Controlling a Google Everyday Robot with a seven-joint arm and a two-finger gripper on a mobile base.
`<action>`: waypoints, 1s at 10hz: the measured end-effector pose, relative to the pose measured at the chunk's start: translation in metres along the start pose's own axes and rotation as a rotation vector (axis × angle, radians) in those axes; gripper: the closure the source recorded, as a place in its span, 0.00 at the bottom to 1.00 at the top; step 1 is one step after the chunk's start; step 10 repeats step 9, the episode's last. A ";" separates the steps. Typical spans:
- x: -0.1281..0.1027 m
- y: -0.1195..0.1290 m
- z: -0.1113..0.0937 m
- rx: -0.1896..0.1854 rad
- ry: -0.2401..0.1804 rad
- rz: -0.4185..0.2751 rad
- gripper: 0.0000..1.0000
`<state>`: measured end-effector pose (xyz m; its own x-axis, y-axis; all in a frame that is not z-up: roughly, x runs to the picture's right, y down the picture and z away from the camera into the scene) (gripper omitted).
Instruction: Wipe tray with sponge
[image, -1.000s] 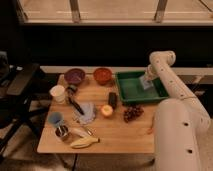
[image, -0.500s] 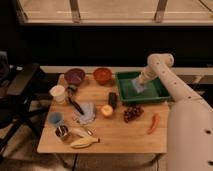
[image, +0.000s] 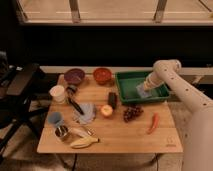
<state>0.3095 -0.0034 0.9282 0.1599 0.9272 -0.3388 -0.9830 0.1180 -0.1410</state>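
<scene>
Gripper (image: 145, 90) sits above the floor of the green tray (image: 129, 95), at a pale sponge (image: 142, 92); whether its fingers are apart or closed cannot be told. Beneath and mostly to its left spreads the wooden table (image: 120, 135). Far to its left, at the table's back edge, stand a purple bowl (image: 74, 76) and, nearer, a red bowl (image: 102, 75). Below it, just outside the tray, lies a bunch of dark grapes (image: 132, 113), with an apple (image: 106, 110) further left. Lower right of the grapes rests a red chili (image: 153, 123).
</scene>
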 end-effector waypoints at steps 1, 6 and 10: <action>-0.006 -0.018 0.003 0.039 0.002 0.018 1.00; -0.062 -0.018 0.022 0.041 -0.040 0.006 1.00; -0.070 0.029 0.021 -0.031 -0.065 -0.068 1.00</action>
